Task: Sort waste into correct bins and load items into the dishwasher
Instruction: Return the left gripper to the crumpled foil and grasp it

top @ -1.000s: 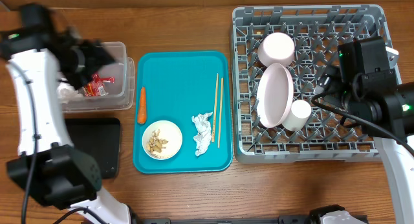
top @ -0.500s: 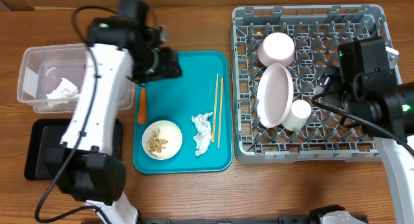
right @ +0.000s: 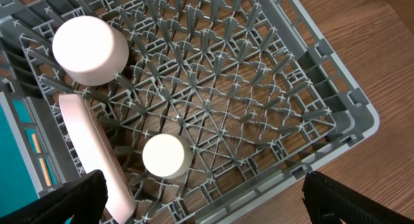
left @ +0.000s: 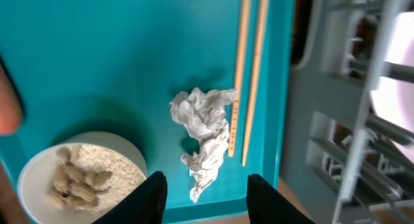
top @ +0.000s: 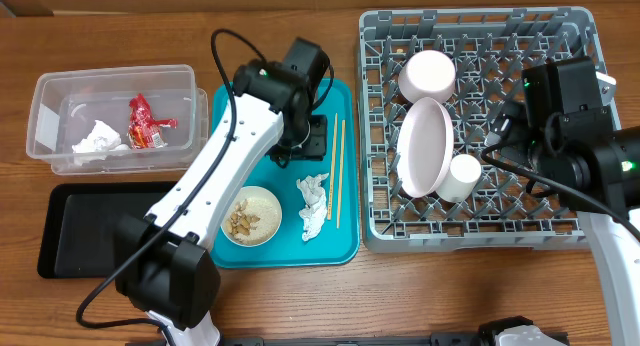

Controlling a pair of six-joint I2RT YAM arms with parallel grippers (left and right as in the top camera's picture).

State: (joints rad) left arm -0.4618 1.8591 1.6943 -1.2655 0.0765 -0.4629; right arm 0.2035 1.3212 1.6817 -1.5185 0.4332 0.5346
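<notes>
Here the crumpled white tissue (left: pixel 204 136) lies twisted beside pale chopsticks (left: pixel 240 56), the left arm's jaws part shut, the right's open, both empty.

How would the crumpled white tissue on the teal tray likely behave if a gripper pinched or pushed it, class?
The tissue is probably very light and floppy: its thin folds look loosely crumpled, so it should squash when pinched. Pushed, it would likely slide rather than roll, perhaps nudging the chopsticks beside it.
</notes>
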